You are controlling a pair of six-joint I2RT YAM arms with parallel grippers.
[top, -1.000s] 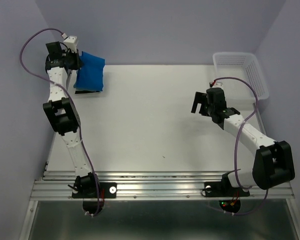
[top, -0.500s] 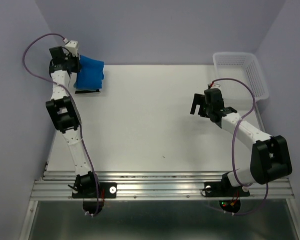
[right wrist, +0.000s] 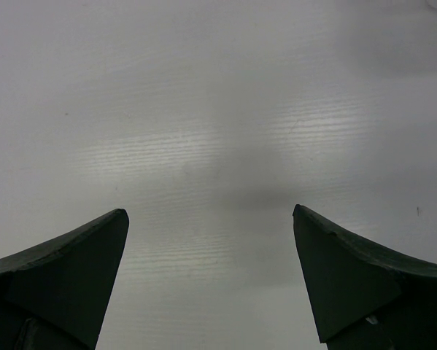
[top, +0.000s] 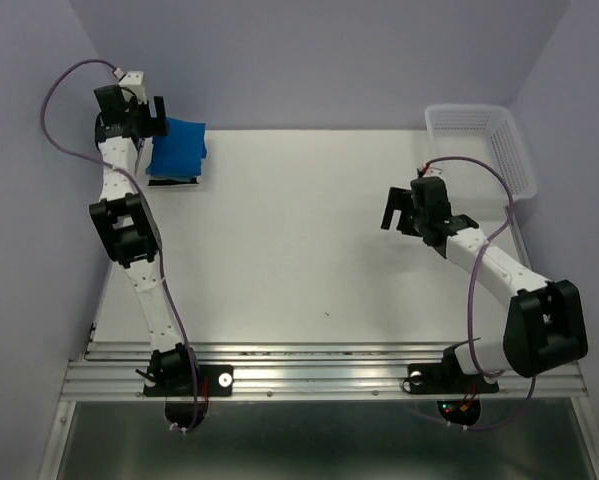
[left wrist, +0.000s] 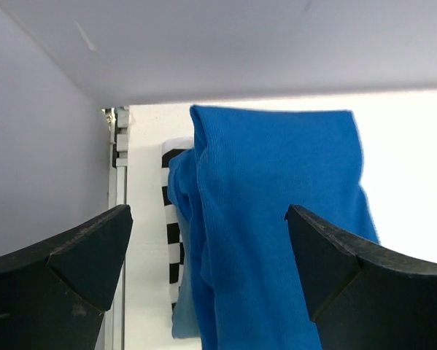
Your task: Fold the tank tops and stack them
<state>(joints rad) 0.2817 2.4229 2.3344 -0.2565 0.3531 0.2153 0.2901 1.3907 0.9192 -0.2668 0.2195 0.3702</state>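
The tank tops lie in a pile at the table's far left corner. The bright royal blue top (top: 177,150) (left wrist: 276,219) is folded on top. Under it a teal edge (left wrist: 179,313) and the black-and-white striped top (left wrist: 173,240) (top: 174,181) peek out on the left side. My left gripper (top: 156,117) (left wrist: 207,213) hovers above the back left part of the pile, open, with the blue fabric seen between its fingers but untouched. My right gripper (top: 397,212) (right wrist: 211,213) stands open over bare table at the right, holding nothing.
A white plastic lattice basket (top: 484,135) sits at the far right corner. Purple walls close in the table on the left, back and right. The metal rail (top: 319,378) with both arm bases runs along the near edge.
My left gripper has opened and let go of the royal blue top, which has settled flatter on the pile. The right arm has barely moved.
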